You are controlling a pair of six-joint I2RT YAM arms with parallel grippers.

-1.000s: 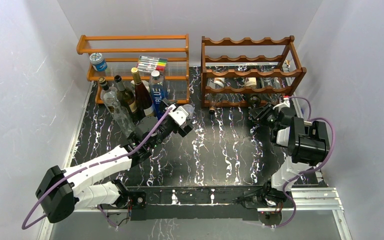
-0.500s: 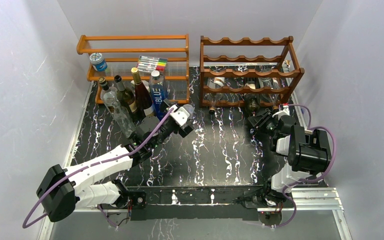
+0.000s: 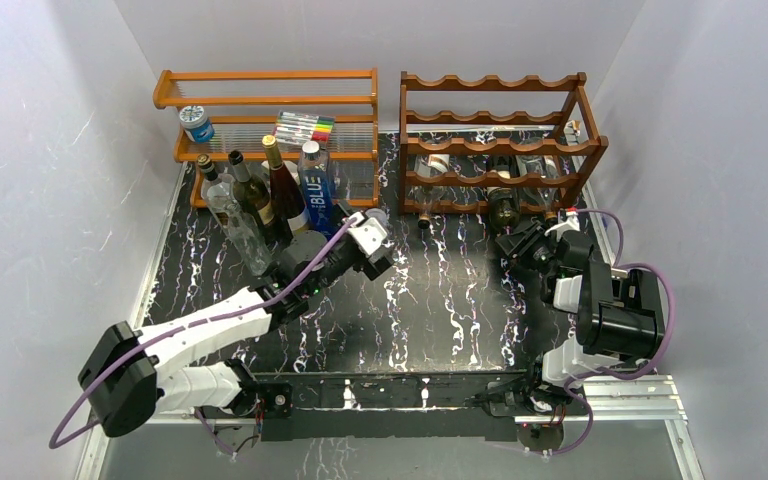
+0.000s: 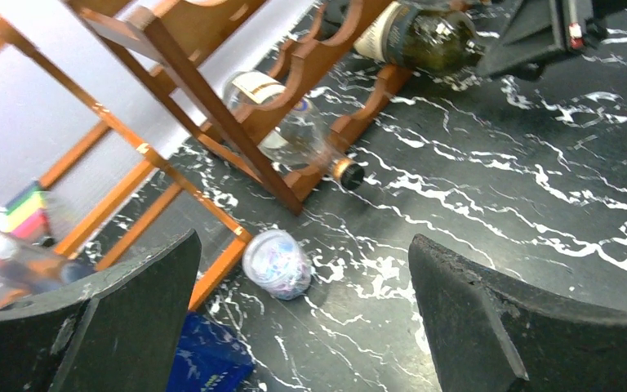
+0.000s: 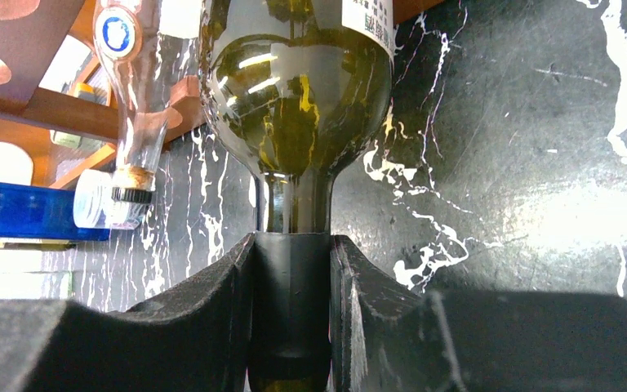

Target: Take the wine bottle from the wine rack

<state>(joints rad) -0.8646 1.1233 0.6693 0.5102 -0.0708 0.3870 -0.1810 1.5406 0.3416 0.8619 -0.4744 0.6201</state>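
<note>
Black white-veined tabletop [image 3: 440, 300], white walls [image 3: 50, 150] around, wine rack [image 3: 505, 147] far right

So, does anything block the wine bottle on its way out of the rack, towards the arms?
Nothing visible does. The right gripper is shut on the neck of the wine bottle, and no object lies in front of the wine rack along that path. A clear bottle lies beside, apart.
</note>
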